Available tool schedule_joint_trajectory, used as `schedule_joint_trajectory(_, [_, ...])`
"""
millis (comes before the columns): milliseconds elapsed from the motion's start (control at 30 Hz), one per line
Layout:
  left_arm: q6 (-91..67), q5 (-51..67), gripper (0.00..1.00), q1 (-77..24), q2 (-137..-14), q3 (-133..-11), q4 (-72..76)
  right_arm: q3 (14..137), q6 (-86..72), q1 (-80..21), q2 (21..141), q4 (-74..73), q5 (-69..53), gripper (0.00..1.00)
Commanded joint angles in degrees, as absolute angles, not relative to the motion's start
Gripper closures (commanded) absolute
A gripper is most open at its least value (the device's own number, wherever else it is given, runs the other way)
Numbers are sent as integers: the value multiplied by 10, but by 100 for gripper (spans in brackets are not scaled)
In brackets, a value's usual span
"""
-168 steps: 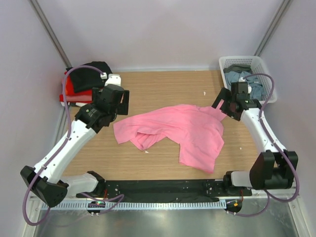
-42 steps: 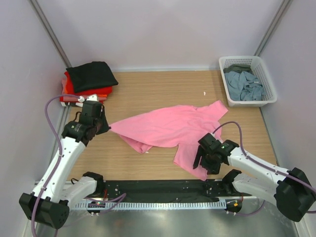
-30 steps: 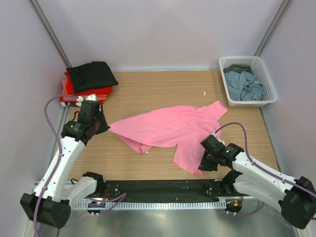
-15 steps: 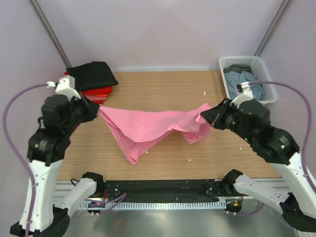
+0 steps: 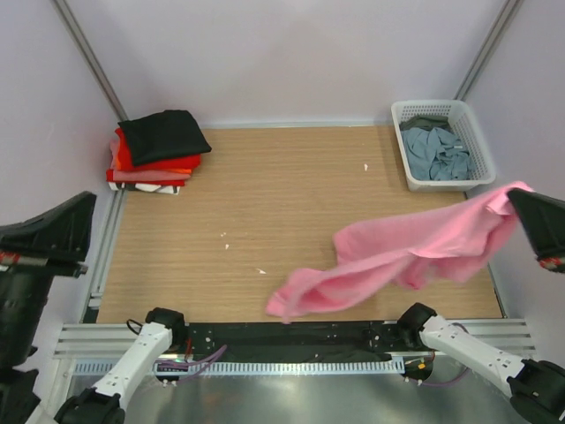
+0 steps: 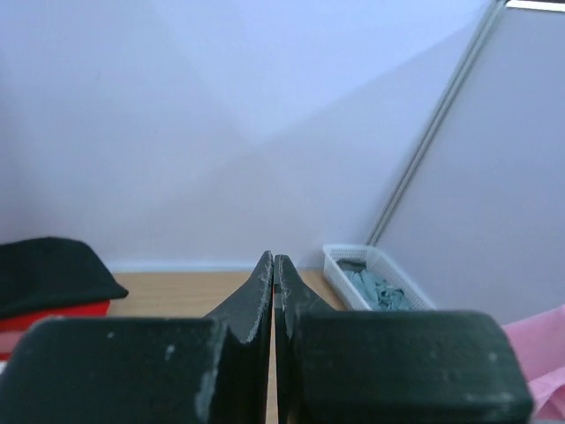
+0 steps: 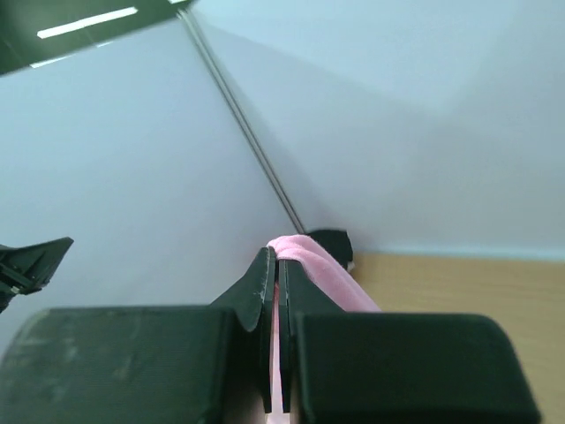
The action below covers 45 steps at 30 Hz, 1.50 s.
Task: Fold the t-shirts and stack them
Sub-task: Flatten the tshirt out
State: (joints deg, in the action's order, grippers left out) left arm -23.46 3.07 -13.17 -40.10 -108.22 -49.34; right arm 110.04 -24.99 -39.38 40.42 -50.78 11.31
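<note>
Presently: grips pink t-shirt (image 5: 415, 252) by one end in right jaws, clenched, raised at right edge of bench (image 5: 291, 194). Trails soft, crumpled cloth leftward and down, long axis slanting toward near bench edge. Shows left jaws clenched, empty, well apart. Beyond: folded stack (image 5: 159, 150) far left, lattice basket (image 5: 402, 110) far right.

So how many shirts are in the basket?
2: a grey-blue shirt filling most of the basket, a dark olive shirt at its far end. More may lie hidden underneath.
</note>
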Motion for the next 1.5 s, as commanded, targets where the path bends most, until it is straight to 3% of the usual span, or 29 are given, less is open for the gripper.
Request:
schedule_joint_trajectory(0, [-212,57,100,-129,-394,-1119,-469,1142,-184,-396,403,-465,66,99])
schedule_joint_trajectory(133, [-247,118,96,-128,-406,-1089,-518,1144,-181,-396,417,-487,40,99])
schedule_joint_trajectory(167, [-261,146,83,-128,-396,-1010,-518,1135,-181,-396,417,-494,38,99])
schedule_joint_trajectory(267, [-325,249,63,-128,-361,-810,-469,1066,-184,-396,401,-499,47,99])
schedule_joint_trajectory(367, [-394,308,55,-128,-320,-671,-365,1018,-185,-396,384,-497,69,99])
schedule_joint_trajectory(400, [-416,309,53,-128,-290,-602,-351,1010,-185,-396,381,-496,81,99])
schedule_joint_trajectory(533, [-426,316,47,-128,-255,-514,-322,985,-179,-396,374,-492,83,99])
schedule_joint_trajectory(733, [-428,302,42,-140,-337,-439,-278,951,-170,-396,386,-482,98,99])
schedule_joint_trajectory(867, [-432,216,38,-248,-456,-428,-215,935,-164,-396,403,-482,102,99])
schedule_joint_trajectory(1000, [-418,103,36,-466,-605,-461,-73,943,-156,-396,402,-458,81,99])
schedule_joint_trajectory(1100, [-388,110,31,-553,-709,-507,37,954,-141,-396,403,-456,54,99])
schedule_joint_trajectory(1467, [-340,170,28,-608,-975,-662,191,994,-130,-397,388,-487,24,99])
